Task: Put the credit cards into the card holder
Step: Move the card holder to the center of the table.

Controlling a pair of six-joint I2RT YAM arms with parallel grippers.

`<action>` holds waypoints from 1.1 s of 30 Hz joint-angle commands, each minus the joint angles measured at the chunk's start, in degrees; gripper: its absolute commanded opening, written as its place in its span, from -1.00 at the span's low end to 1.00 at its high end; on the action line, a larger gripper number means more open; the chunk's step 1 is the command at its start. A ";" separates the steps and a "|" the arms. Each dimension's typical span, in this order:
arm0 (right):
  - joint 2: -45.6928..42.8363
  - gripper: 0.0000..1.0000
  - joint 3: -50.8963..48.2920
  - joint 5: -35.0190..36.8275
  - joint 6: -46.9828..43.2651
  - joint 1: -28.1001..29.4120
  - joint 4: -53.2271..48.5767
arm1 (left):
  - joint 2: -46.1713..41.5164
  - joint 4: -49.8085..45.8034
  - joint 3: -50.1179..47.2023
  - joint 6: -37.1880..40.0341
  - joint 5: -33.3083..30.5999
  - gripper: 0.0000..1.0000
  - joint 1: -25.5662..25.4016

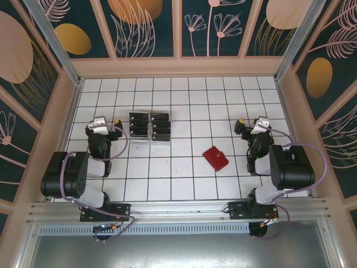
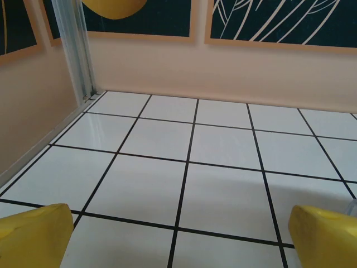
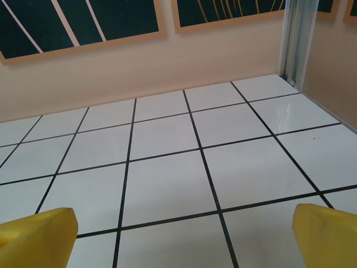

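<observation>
On the white tiled desk (image 1: pixel 189 100), the credit cards (image 1: pixel 149 125) sit in two side-by-side columns in a clear tiered rack (image 1: pixel 160 140), left of centre and toward the far half. The rack steps them up one behind another, so each black card's upper edge is likely free for a pinch. The card holder (image 1: pixel 215 158) lies apart from them, right of centre and nearer the arms. It is a small red wallet, folded shut and turned at an angle to the tile lines. It will probably have to be opened before any card can go in.

The left gripper (image 1: pixel 103 123) hovers just left of the rack and the right gripper (image 1: pixel 252 125) just right of the wallet, so each arm seems assigned to the thing nearest it. In the left wrist view the gripper (image 2: pixel 178 240) has its yellow fingers (image 2: pixel 33 234) spread wide over bare tile, grasping nothing. The right wrist view shows the same: the gripper (image 3: pixel 178 237) has its fingers (image 3: pixel 329 234) released and empty. Nothing has been picked up, so the task looks unstarted.

No brand, label or writing can be read on the cards, wallet or rack; the walls carry only painted leaf and flower patterns.
</observation>
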 commanded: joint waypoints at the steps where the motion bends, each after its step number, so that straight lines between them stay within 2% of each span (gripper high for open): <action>1: 0.37 0.98 -0.49 -2.37 -2.13 0.57 3.08 | 0.19 0.33 1.11 0.15 0.21 0.97 0.21; 11: 0.29 0.98 1.07 -1.96 -0.65 -0.44 -0.23 | 0.22 -0.05 1.35 0.14 0.21 0.98 0.20; 30: 0.37 0.98 1.09 -2.95 -0.29 -1.04 0.04 | -0.01 0.44 0.96 0.14 0.26 0.98 0.20; 33: -3.50 0.98 -0.05 -0.82 -0.27 -0.36 -0.91 | -1.89 -2.55 1.76 -0.82 -1.67 0.97 0.21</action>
